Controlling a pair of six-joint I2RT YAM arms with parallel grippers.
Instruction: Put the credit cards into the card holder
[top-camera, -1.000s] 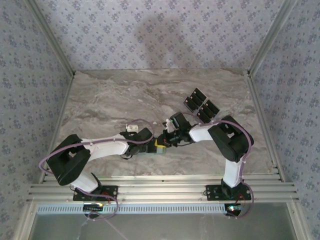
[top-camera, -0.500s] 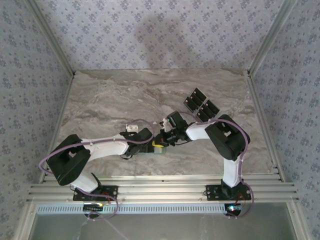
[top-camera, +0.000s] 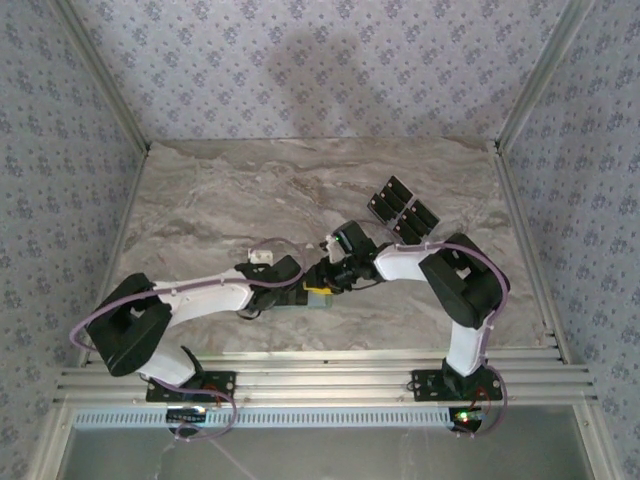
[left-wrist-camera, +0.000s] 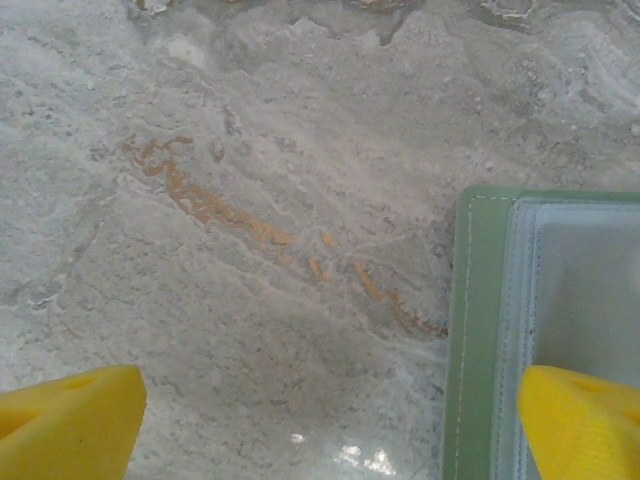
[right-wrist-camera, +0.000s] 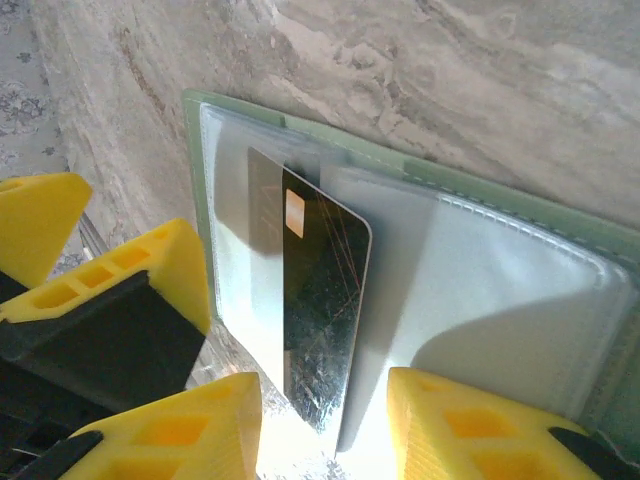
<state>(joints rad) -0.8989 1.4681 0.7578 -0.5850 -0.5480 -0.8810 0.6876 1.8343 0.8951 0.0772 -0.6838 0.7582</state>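
This is a robotics lab booth, not a home. The left arm (top-camera: 200, 295) and right arm (top-camera: 460, 290) are bolted to aluminium rails (top-camera: 320, 380) at the edge of a marble-patterned surface (top-camera: 250, 190). Floral-papered wall panels (top-camera: 300, 70) in bare metal posts (top-camera: 100, 75) box it in.

Yellow fingers (right-wrist-camera: 460, 430) hem the card holder (right-wrist-camera: 480, 260); table (top-camera: 220, 190) far left lies open.

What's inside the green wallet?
One black card stands part-way in a clear pocket of the green wallet. The part already tucked in shows only dimly through the plastic. The pocket beside it looks empty. What lies under the card is covered.
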